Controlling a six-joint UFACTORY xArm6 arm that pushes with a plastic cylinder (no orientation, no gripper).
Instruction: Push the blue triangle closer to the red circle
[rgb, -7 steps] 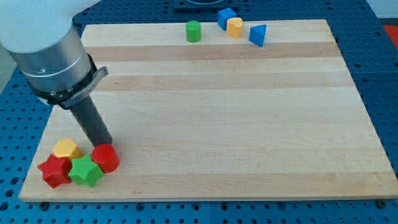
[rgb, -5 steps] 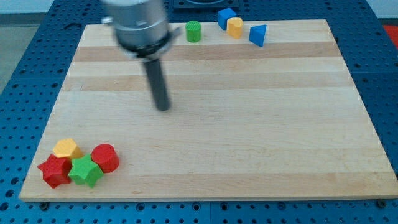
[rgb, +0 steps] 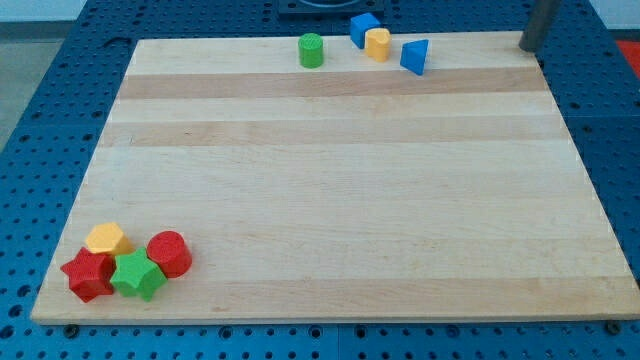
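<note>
The blue triangle (rgb: 414, 56) lies near the board's top edge, right of centre. The red circle (rgb: 170, 253) sits at the board's bottom left corner. My tip (rgb: 528, 47) is at the top right corner of the board, well to the right of the blue triangle and apart from it. Only the lower part of the rod shows.
A yellow block (rgb: 377, 44) and a blue cube (rgb: 363, 28) stand just left of the triangle, with a green cylinder (rgb: 312, 50) further left. By the red circle lie a green star (rgb: 137, 275), a red star (rgb: 88, 275) and a yellow hexagon (rgb: 106, 239). The wooden board (rgb: 330, 200) lies on a blue perforated table.
The rod has swept from the bottom left cluster across the board to the top right corner. No block has moved.
</note>
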